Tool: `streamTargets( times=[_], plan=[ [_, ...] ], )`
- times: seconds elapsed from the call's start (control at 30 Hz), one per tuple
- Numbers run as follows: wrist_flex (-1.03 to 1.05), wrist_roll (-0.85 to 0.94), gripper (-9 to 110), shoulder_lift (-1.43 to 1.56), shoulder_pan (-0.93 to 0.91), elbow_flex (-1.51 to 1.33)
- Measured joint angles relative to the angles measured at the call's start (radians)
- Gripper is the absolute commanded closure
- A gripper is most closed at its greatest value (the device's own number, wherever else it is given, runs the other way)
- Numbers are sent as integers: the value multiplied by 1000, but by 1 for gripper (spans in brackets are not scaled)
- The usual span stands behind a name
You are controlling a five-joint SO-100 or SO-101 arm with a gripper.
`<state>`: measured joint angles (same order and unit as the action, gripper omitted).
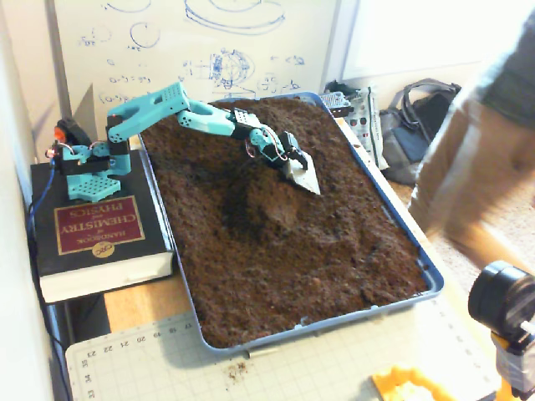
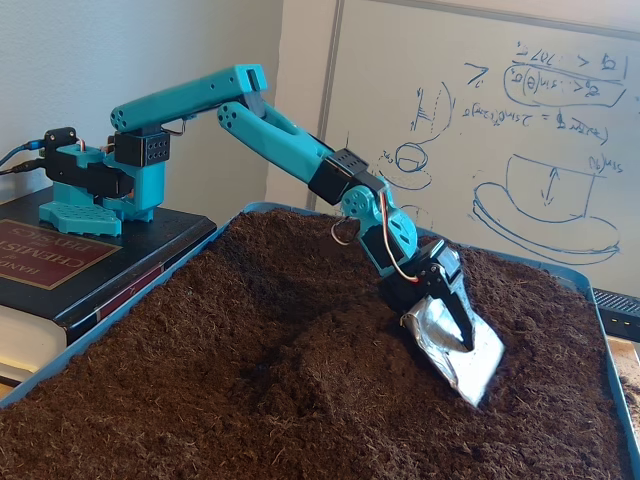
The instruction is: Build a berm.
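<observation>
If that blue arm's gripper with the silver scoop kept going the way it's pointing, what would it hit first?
Most likely the loose soil bed just under the silver scoop. The gripper points steeply down, beside the berm. Exact depth is unclear.

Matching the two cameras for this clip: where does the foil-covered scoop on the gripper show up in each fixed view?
A fixed view, from above: the foil scoop sits upper centre, tip on the soil just right of the raised mound.
A fixed view, from low at the tray's side: the foil scoop sits right of centre, tilted down into the soil.
Shared landmark: the book under the arm's base.
</observation>
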<state>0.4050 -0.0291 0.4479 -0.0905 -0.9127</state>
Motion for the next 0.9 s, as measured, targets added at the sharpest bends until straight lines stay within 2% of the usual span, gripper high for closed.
streamTargets(
  times=[0.9],
  plan=[
    [420, -11, 101, 120, 0, 12]
  ],
)
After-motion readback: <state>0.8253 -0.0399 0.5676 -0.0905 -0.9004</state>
